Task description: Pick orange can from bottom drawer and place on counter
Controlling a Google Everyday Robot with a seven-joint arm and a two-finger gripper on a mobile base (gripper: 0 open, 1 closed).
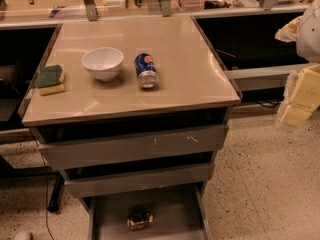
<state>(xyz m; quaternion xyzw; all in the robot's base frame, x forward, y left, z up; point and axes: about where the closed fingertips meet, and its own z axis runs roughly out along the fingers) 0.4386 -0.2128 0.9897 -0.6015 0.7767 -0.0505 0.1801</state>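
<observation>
The orange can (140, 217) is a small shiny golden can on the floor of the open bottom drawer (172, 211), near its front, about midway across. The drawer is pulled out below the cabinet. The beige counter (185, 79) is the cabinet's top. My gripper (298, 101) is at the right edge of the view, beside the counter's right side and well above and to the right of the drawer. It holds nothing that I can see.
On the counter are a white bowl (102, 62), a blue can (146, 70) lying on its side, and a green and yellow sponge (49, 79) at the left edge. Two shut grey drawers (135, 146) sit above the open one. Speckled floor lies to the right.
</observation>
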